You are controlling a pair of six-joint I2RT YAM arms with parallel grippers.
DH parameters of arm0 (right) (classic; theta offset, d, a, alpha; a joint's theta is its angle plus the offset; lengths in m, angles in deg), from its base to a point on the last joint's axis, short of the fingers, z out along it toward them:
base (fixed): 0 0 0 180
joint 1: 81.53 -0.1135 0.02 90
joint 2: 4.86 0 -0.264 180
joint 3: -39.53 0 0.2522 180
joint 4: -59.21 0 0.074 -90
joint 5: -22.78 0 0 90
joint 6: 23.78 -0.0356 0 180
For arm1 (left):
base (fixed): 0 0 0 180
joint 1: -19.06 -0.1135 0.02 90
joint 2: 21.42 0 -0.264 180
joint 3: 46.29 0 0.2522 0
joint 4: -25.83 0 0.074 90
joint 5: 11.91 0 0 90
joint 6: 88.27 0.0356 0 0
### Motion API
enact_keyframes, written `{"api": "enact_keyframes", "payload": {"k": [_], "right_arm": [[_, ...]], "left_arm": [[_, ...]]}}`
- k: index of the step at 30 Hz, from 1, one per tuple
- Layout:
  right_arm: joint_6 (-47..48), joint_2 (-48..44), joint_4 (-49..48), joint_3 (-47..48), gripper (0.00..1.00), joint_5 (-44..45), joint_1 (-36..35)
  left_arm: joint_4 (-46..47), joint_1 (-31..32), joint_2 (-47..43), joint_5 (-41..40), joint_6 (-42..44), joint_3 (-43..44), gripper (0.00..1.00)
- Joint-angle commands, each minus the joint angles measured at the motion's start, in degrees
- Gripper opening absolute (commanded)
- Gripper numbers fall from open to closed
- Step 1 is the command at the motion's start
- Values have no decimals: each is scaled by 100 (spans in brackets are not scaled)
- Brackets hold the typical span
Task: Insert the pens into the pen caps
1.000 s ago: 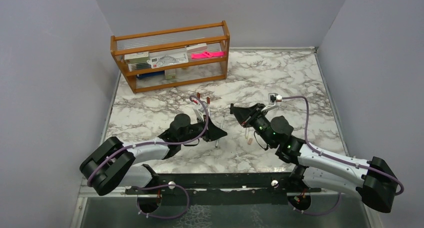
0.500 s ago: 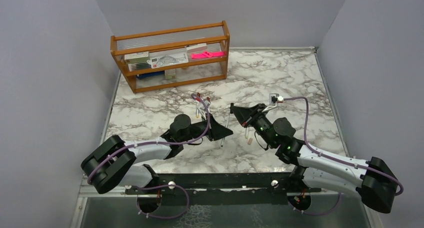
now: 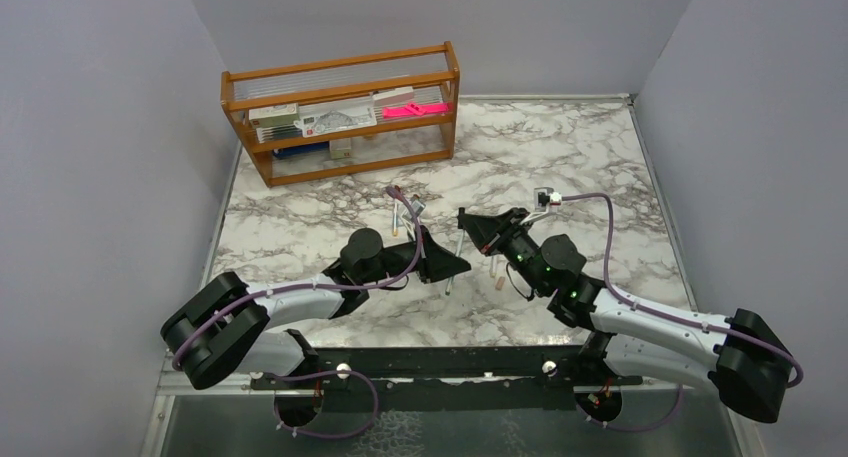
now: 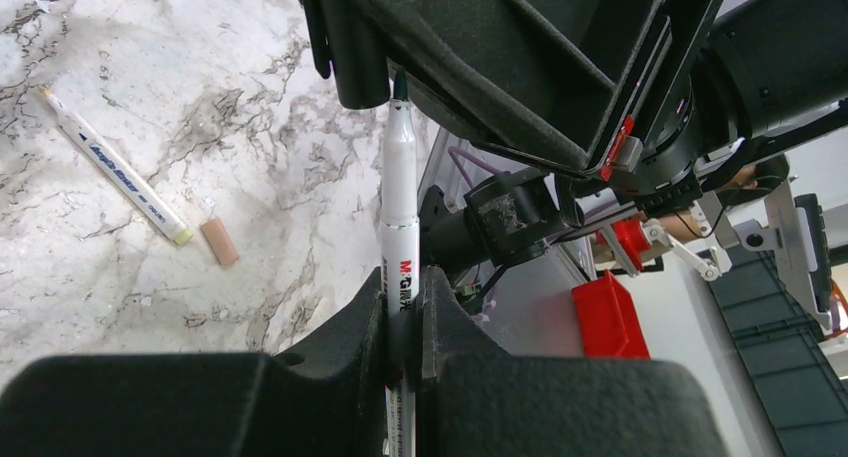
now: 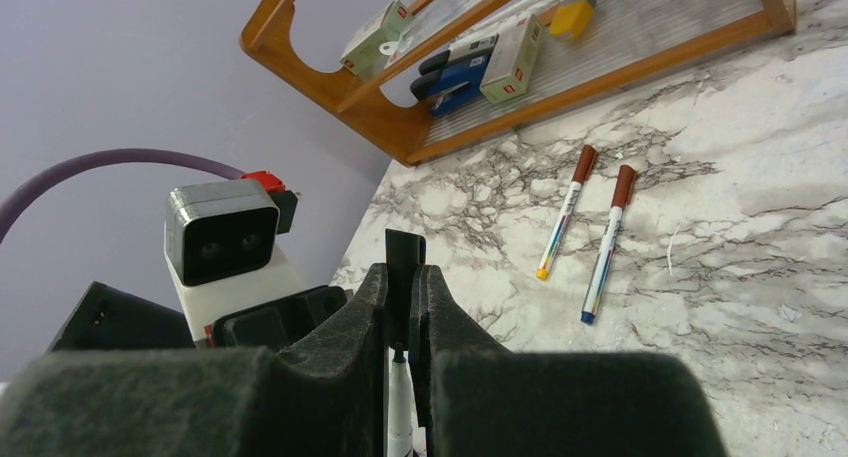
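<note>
My left gripper (image 4: 402,277) is shut on a white pen (image 4: 399,192) with a black tip. The tip points at the underside of my right gripper (image 3: 466,221), close to it. My right gripper (image 5: 400,273) is shut on a short black pen cap (image 5: 403,249). The held pen's tip (image 5: 400,362) shows just below that cap, between the fingers. In the top view my left gripper (image 3: 458,265) holds the pen (image 3: 457,247) just left of the right gripper. A loose pen (image 4: 112,172) and a pale peach cap (image 4: 218,242) lie on the marble.
Two pens with red-brown caps (image 5: 567,207) (image 5: 610,237) lie on the marble behind the grippers. A wooden rack (image 3: 340,112) with boxed stationery stands at the back left. The loose pen (image 3: 493,267) and peach cap (image 3: 499,284) lie under the right arm.
My left gripper has carried the pen rightward, toward the right gripper, so the two now nearly meet. The right gripper has shifted only slightly.
</note>
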State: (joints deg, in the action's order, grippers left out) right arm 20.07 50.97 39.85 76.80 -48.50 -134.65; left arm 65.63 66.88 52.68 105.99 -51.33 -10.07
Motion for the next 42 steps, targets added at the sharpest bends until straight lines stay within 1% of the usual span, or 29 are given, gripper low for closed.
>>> {"api": "enact_keyframes", "payload": {"k": [1,9,28,42], "right_arm": [[76,-203,-163,-4,1,100,31],[28,-392,-55,-37,1,122,67],[-93,-282,-155,-142,1,-25,125],[-198,-312,-180,-249,1,-207,136]], "left_arm": [[210,35,-141,110,15,81,0],[212,33,-52,156,32,93,0],[207,44,-217,125,6,138,0],[211,44,-13,-19,2,203,0]]}}
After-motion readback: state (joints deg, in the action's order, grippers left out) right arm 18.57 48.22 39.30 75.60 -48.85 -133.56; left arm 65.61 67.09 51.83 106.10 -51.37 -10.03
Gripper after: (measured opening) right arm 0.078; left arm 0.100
